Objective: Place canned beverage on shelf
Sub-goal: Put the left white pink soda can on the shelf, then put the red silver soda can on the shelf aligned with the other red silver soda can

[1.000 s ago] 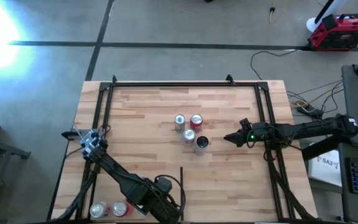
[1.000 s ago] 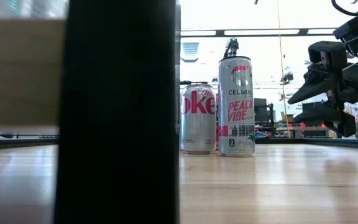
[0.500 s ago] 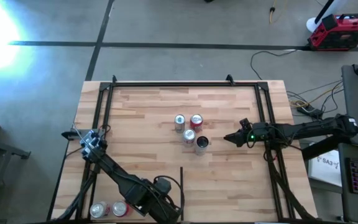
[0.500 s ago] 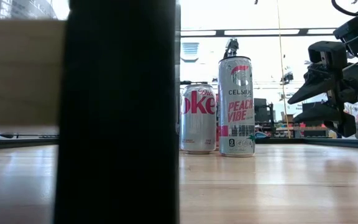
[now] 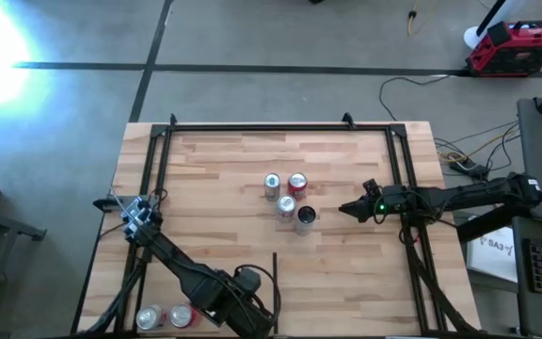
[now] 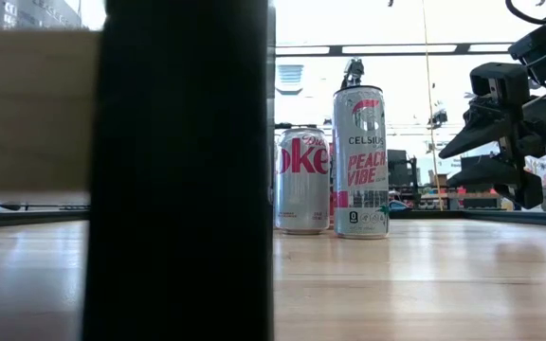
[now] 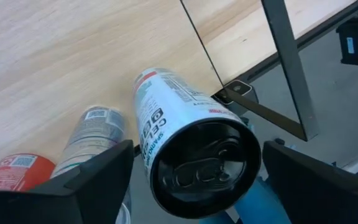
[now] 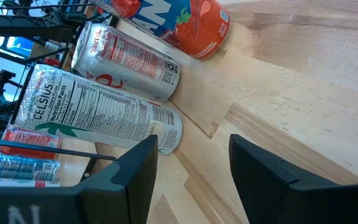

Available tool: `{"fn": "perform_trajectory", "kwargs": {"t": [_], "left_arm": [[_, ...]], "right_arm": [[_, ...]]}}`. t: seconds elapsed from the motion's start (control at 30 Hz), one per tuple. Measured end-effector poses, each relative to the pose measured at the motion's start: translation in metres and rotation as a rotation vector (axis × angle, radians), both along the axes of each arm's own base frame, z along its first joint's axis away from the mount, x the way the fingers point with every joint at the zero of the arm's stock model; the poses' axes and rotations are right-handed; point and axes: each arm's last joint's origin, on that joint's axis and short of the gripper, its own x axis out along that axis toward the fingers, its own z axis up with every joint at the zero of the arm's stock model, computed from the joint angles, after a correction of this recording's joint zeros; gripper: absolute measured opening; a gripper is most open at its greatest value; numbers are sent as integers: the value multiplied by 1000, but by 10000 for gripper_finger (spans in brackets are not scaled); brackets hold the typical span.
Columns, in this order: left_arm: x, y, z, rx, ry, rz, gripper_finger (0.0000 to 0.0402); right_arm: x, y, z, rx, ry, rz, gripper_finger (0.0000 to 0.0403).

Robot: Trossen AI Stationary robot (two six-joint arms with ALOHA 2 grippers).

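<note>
Can [image 7: 185,106] upright at the shelf's [image 5: 215,179] 7 o'clock corner, top toward the wrist, straddled by the left claw [image 7: 197,150], fingers spread and seemingly not gripping; we judge the placed cans [image 5: 288,200] lie toward 1 o'clock, with the right claw [image 5: 344,209] closed and empty at 3.

- The shelf [image 5: 224,179], a light wooden board framed by black rails, has a thin black divider strip [image 5: 275,273] at its near edge.
- Four cans [image 5: 289,200] stand clustered at its middle, upright.
</note>
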Motion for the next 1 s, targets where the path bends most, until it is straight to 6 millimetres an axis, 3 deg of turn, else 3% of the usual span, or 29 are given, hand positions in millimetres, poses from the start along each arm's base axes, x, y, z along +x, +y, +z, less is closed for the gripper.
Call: {"fn": "perform_trajectory", "kwargs": {"t": [0.23, 0.47, 0.67, 1.0], "left_arm": [[-1, 5, 3, 10, 9, 7, 374], [-1, 25, 15, 49, -6, 23, 380], [2, 57, 28, 124, -12, 70, 380], [44, 131, 24, 190, -39, 95, 380]], "right_arm": [[0, 0, 0, 0, 0, 0, 183], [0, 0, 0, 0, 0, 0, 183], [0, 0, 0, 0, 0, 0, 183], [0, 0, 0, 0, 0, 0, 183]]}}
